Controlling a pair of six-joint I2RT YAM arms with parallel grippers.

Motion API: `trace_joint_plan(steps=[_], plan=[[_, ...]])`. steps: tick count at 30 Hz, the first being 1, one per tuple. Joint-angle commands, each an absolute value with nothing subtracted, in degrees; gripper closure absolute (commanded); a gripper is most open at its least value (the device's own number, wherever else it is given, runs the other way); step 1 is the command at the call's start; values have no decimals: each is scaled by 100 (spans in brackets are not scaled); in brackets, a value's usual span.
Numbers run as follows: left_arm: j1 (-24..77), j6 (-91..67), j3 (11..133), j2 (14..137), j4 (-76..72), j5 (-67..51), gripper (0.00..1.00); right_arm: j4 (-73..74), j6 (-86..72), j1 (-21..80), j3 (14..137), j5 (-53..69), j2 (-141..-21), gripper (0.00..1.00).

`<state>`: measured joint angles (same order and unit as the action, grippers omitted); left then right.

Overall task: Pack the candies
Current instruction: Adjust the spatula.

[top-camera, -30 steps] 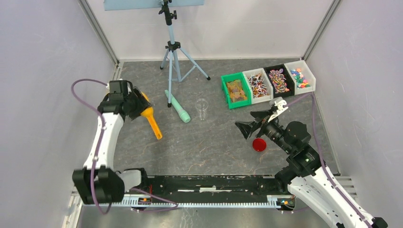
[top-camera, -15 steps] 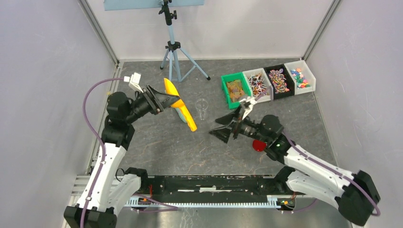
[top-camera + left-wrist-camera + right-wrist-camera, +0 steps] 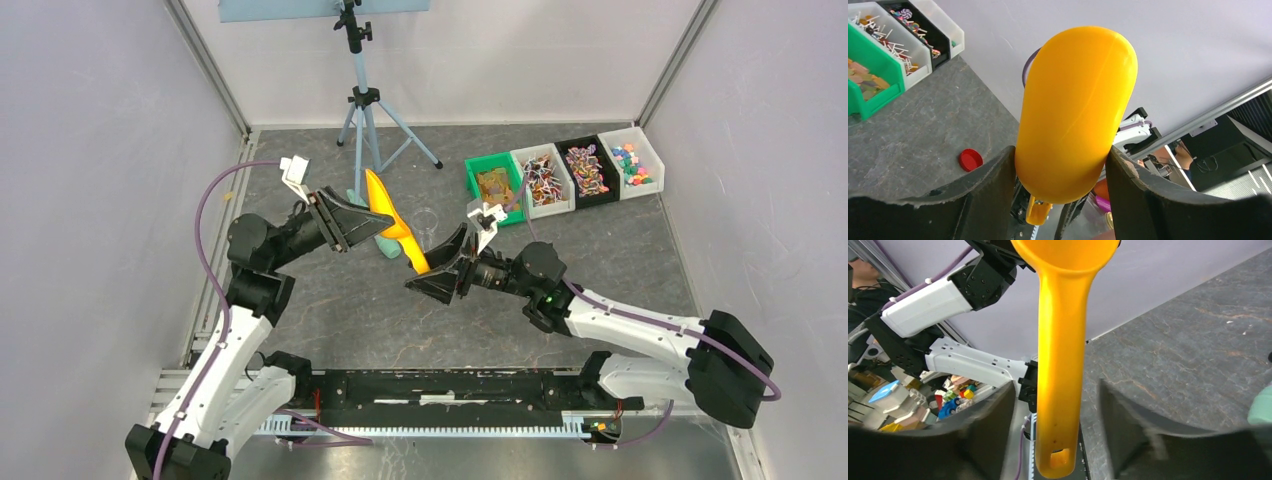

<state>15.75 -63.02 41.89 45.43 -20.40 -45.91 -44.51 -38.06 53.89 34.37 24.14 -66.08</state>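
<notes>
The candies lie sorted in a row of bins at the back right: a green bin (image 3: pixel 494 188), a white bin (image 3: pixel 541 177), a black bin (image 3: pixel 586 168) and another white bin (image 3: pixel 632 160). My left gripper (image 3: pixel 362 216) (image 3: pixel 1060 152) is shut on the bowl of an orange scoop (image 3: pixel 385 218) (image 3: pixel 1075 110), held above the table. The scoop's handle (image 3: pixel 1060 365) points toward my right gripper (image 3: pixel 433 267) (image 3: pixel 1053 390). That gripper is open, one jaw on each side of the handle with a gap on both sides.
A clear cup (image 3: pixel 427 217) stands just behind the scoop. A teal cylinder (image 3: pixel 384 243) lies partly hidden under it. The red lid (image 3: pixel 970 160) sits on the table, hidden by the right arm in the top view. A tripod (image 3: pixel 364 100) stands at the back.
My right gripper has swung left from beside the red lid to straddle the scoop's handle, its jaws narrowing. My left arm lifted the scoop and carried it right.
</notes>
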Motion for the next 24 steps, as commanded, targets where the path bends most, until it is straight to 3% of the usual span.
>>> trace_joint_plan(steps=[1,4,6,9,16,24], plan=[[1653,-6533,4190,4491,-2549,-4777,47,-4940,-3857,5425,3610,2315,-6582,46],[1652,-6514,4168,4514,-2467,-4782,35,-4795,-3754,5415,3532,2166,-6419,71],[1652,-6345,4236,4498,-2082,-4737,14,-4573,-3587,5420,3516,2045,-6281,82],[1652,-5840,4434,4423,-1224,-4701,4,-3867,-3214,5419,3586,1760,-6046,100],[1648,-4087,5592,4481,1986,-3606,0,-1165,-1674,5415,4236,444,-5626,100],[1652,-3591,6880,5370,3996,-2637,12,1337,-343,5423,5396,-757,-5911,100]])
